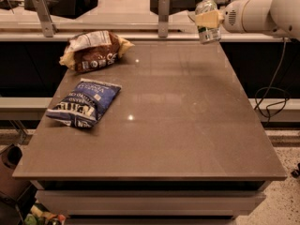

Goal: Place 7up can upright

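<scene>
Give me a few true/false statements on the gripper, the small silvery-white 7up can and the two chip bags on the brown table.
1. The gripper is shut on the small silvery-white metal 7up can at the far right corner of the brown table. True.
2. The can lies on its side at the table's middle. False: it is roughly upright in the gripper.
3. The crinkled blue chip bag lies nearer the front edge than the crumpled brown chip bag. True.
4. The two bags are stacked. False: they lie apart, both on the table's left side.
5. The gripper reaches in from the left. False: the arm comes in from the right.
</scene>
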Controlling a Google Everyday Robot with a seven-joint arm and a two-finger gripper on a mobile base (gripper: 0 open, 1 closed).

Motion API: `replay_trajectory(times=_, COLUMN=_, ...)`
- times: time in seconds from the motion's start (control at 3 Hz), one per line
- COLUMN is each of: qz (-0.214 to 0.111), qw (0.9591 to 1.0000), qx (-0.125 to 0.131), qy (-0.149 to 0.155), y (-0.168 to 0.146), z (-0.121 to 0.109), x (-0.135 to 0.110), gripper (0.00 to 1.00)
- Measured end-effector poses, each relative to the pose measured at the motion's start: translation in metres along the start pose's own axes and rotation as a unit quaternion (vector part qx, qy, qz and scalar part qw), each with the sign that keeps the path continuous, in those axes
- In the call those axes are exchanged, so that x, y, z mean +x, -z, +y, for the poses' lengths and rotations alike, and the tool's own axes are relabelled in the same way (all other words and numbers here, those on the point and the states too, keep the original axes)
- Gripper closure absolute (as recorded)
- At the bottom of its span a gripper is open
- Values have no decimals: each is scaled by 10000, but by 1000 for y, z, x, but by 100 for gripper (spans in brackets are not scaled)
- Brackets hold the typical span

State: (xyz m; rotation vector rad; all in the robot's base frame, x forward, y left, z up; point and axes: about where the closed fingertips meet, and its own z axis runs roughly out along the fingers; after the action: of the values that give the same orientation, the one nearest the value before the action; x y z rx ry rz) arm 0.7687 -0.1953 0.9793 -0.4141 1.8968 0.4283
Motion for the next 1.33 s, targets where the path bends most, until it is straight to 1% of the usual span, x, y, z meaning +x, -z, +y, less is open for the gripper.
replay_trajectory(times=0.33, qz=-117, qw=9997, qx=-162, qy=162, y=-4, z=0, x=0, gripper=100)
replay_trajectory(times=0.67, qz=-318, qw=9985, qx=-348, qy=289, y=-5, z=7, x=6, gripper=100)
replay_trajectory(times=1.33, qz=-674, qw=9946, qx=-606, qy=507, y=-4, z=34, x=19, gripper=100)
